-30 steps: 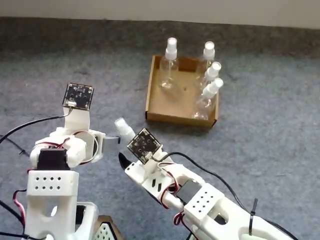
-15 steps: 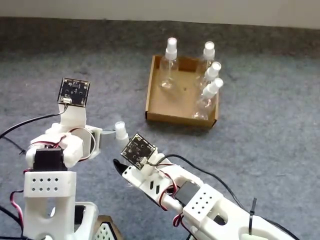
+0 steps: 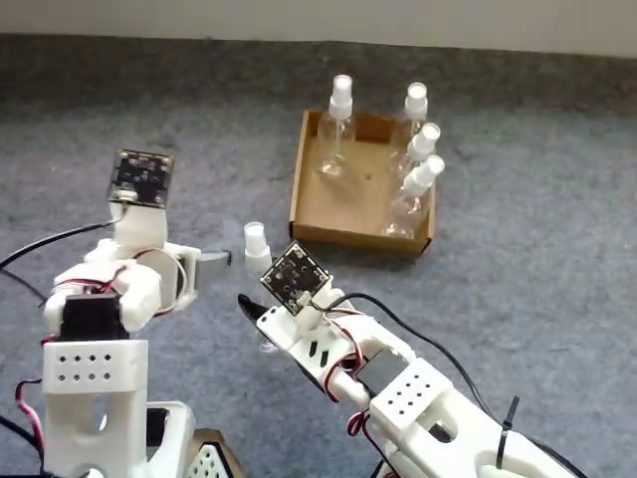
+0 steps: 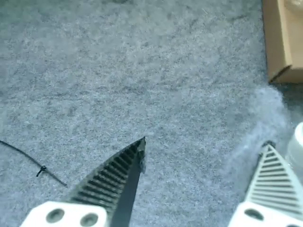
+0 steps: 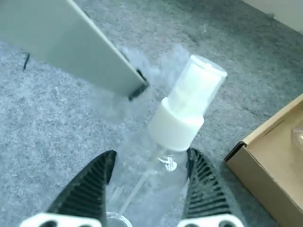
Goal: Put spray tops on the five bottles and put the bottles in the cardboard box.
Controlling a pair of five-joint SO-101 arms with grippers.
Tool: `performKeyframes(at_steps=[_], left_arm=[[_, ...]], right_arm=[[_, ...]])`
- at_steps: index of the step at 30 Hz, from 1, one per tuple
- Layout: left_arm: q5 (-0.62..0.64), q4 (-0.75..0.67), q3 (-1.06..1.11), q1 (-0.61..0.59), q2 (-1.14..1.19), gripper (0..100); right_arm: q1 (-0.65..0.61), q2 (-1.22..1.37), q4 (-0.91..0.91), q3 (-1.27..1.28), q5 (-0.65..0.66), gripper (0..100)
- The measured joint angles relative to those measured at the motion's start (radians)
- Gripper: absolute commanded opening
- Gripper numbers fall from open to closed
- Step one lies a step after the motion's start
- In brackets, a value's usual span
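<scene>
A clear bottle (image 5: 156,179) with a white spray top (image 5: 187,111) stands between the black fingers of my right gripper (image 5: 151,153), which is shut on its body. From above, that spray top (image 3: 256,242) sticks up just ahead of the right gripper (image 3: 254,314), just left of the cardboard box's near left corner. Several capped bottles (image 3: 336,129) stand inside the box, most along its right side. My left gripper (image 4: 205,143) hangs open over bare carpet with nothing in it. It sits just left of the held bottle, where one left finger (image 5: 71,42) shows close beside the spray top.
Grey carpet covers the table. The box's near left corner (image 4: 279,42) lies to the right of the left gripper. A thin black cable tie (image 4: 42,169) rests on the carpet by the left arm. Carpet left of the box is open.
The left gripper stayed open and rose slightly. The right gripper closed on the capped bottle.
</scene>
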Motion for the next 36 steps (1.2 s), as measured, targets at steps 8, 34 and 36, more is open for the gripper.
performKeyframes(at_steps=[8, 34, 36], left_arm=[[0.000, 0.000, -0.041, -0.133, 0.000, 34], [-0.028, -0.043, 0.196, 0.330, -0.483, 36], [-0.028, -0.051, 0.198, 0.356, -0.483, 36]], right_arm=[[0.089, -0.018, -0.002, -0.091, 0.005, 0.4], [0.190, 0.018, 0.786, -0.750, -0.061, 0.4], [0.175, 0.008, 0.816, -0.752, -0.061, 0.4]])
